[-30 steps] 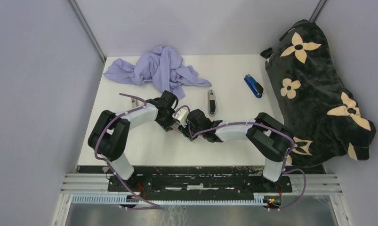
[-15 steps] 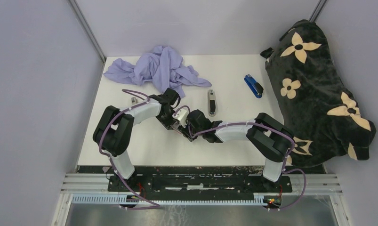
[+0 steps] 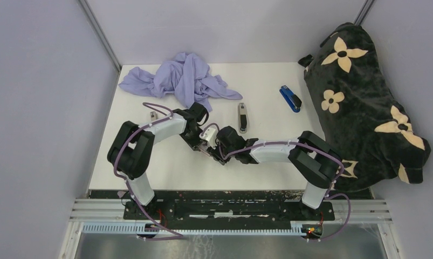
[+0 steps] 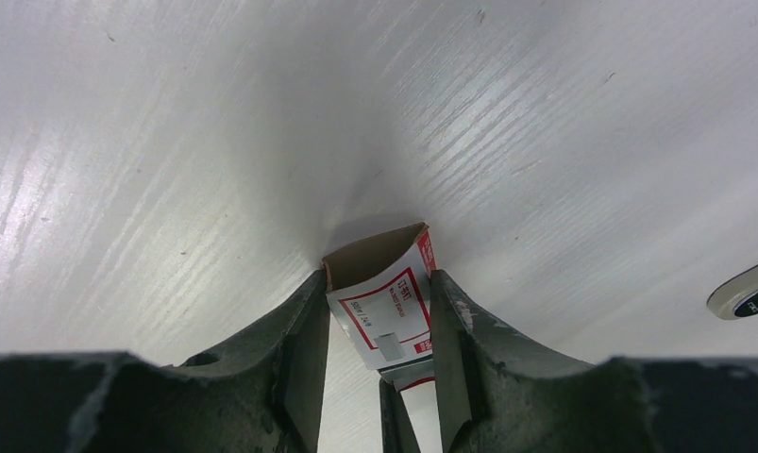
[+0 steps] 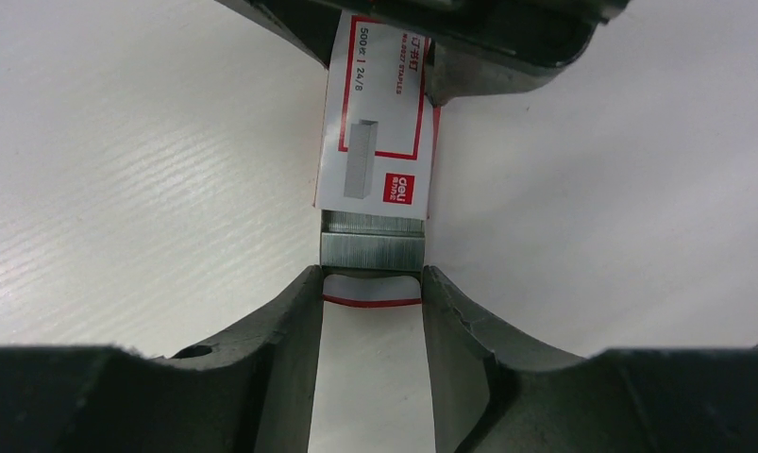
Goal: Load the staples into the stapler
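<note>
Two robot arms meet tip to tip near the middle of a white table. The left gripper is clenched on the sides of a small red-and-white box. Facing it, the right gripper is clamped on the near end of the silvery staples, which stick out of the box's open end. Farther back on the table lie a grey stapler and a blue stapler, both well apart from the grippers, with a crumpled lilac cloth at the far left and a black bag with cream flowers at the right.
</note>
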Robot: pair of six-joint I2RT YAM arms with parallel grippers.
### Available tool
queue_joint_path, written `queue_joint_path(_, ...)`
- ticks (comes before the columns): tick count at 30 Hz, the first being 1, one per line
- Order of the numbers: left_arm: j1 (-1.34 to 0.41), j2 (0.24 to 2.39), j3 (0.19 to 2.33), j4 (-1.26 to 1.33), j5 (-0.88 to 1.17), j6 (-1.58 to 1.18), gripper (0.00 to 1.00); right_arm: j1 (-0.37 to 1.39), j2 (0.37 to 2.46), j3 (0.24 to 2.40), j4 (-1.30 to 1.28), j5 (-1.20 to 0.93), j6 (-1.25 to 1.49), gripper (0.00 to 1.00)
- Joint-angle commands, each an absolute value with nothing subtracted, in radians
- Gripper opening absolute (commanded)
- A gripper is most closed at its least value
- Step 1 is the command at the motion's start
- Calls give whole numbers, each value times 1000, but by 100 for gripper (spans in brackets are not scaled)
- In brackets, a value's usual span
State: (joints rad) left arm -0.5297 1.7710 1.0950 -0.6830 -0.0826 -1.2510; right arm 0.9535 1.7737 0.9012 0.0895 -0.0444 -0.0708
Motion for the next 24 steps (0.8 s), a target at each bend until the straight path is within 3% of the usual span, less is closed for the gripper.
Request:
queue_joint_path(1, -510, 1780, 1097, -739, -187, -1266, 45, 929, 1724, 855, -86, -49, -89, 46)
queue_joint_path(13, -505, 1761, 1082, -739, -190, -1269, 48, 914, 1667, 806, -105, -17, -82, 49)
queue_joint_path(24, -506, 1762, 1079, -734, -182, -1271, 51, 914, 1747, 885, -8, -97, -48, 71)
